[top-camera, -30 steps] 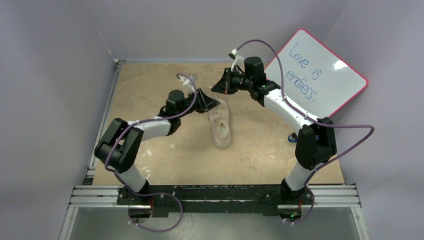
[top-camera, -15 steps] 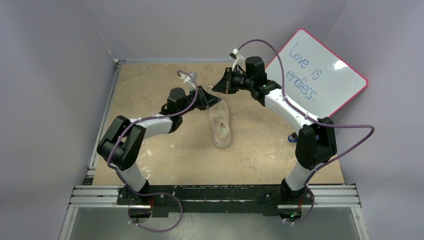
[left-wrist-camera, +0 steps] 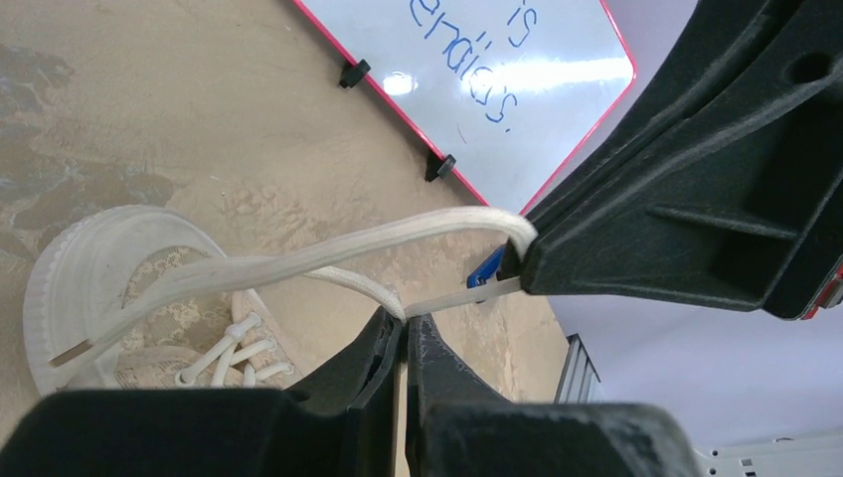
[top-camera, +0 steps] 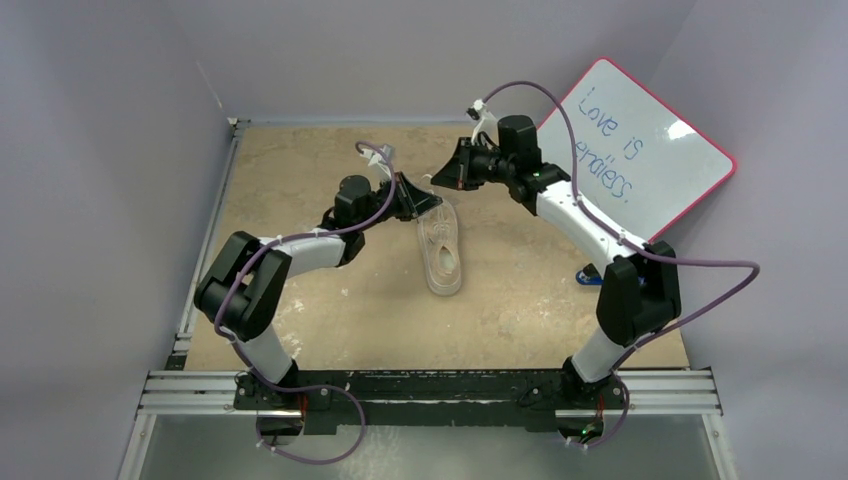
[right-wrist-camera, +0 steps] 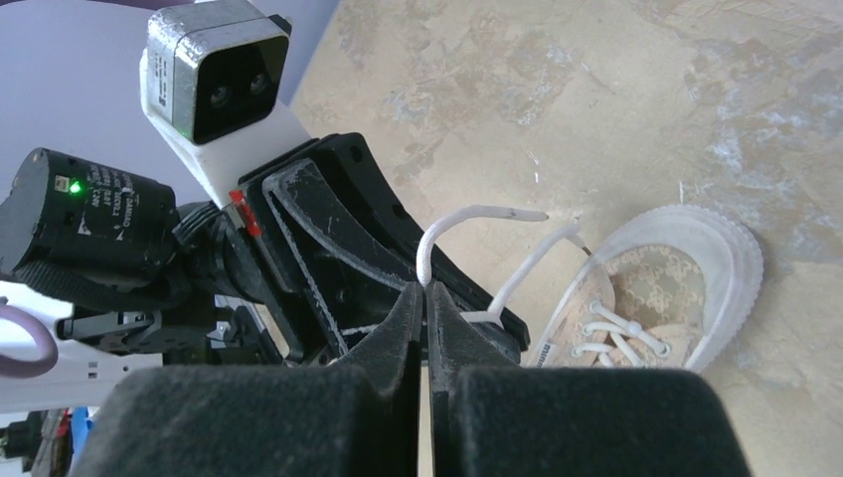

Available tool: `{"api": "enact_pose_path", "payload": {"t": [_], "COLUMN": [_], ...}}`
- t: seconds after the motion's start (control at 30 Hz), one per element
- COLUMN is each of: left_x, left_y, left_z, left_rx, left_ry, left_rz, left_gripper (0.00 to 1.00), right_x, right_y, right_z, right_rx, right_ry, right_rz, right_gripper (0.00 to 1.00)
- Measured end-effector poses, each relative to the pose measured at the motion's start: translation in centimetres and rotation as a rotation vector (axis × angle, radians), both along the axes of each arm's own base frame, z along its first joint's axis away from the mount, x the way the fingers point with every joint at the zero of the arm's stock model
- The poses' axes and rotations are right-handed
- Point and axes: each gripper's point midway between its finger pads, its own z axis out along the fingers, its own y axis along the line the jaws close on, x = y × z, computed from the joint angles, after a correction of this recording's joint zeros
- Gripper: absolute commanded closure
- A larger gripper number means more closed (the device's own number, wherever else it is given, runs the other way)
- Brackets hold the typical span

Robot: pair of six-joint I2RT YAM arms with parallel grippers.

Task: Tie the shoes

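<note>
Left wrist view: my left claw (left-wrist-camera: 403, 323) is pinched tight on a thin run of lace (left-wrist-camera: 366, 288), caught right at the tips. Just beyond, my right claw (left-wrist-camera: 521, 256) is likewise closed, on the thicker strand (left-wrist-camera: 298, 258); the two claws stand almost touching. The shoe (left-wrist-camera: 70, 268) rests on the table (left-wrist-camera: 199, 119), beneath the claws and toward my bases. Overhead, its long axis runs far to near, both claws over its far end, the left one nearer. Judgement: the coming pull should go sideways, across that axis. Whether the strands are crossed cannot be made out, and the eyelets are cut off.
</note>
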Motion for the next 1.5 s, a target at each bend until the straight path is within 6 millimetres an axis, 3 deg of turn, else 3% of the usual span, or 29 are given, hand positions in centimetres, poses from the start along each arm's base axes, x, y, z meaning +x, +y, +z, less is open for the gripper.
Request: {"api": "enact_pose_path", "payload": {"t": [0.17, 0.6, 0.83, 1.03, 1.33, 1.5], "left_x": [-0.2, -1.2, -1.9, -2.4, -2.4, -2.3], "left_y": [-0.1, -0.6, 0.1, 0.5, 0.6, 1.1], "left_z": [0.1, 0.1, 0.3, -0.4, -0.4, -0.8], "left_rx": [0.001, -0.01, -0.008, -0.001, -0.004, 0.004], "left_ry": [0.0, 0.023, 0.023, 0.043, 0.045, 0.058], "left_rz": [-0.009, -0.059, -0.039, -0.031, -0.029, -0.019], "left_gripper": [1.0, 1.0, 1.0, 1.0, 1.0, 1.0], "right_x": [-0.6, -1.1, 1.0, 1.6, -0.4, -0.4], "right_y": [-1.2, -1.8, -1.8, -0.3, 4.7, 5.7], "right_z": [0.4, 0.0, -0.6, -2.7, -3.6, -5.0], "right_rx": [-0.003, -0.016, -0.039, -0.027, 0.029, 0.013], "right_ry": [0.008, 0.072, 0.094, 0.155, 0.232, 0.306], "right_rz": [-0.017, -0.045, -0.108, -0.046, 0.131, 0.176], "right_gripper": [1.0, 1.0, 1.0, 1.0, 1.0, 0.95]}}
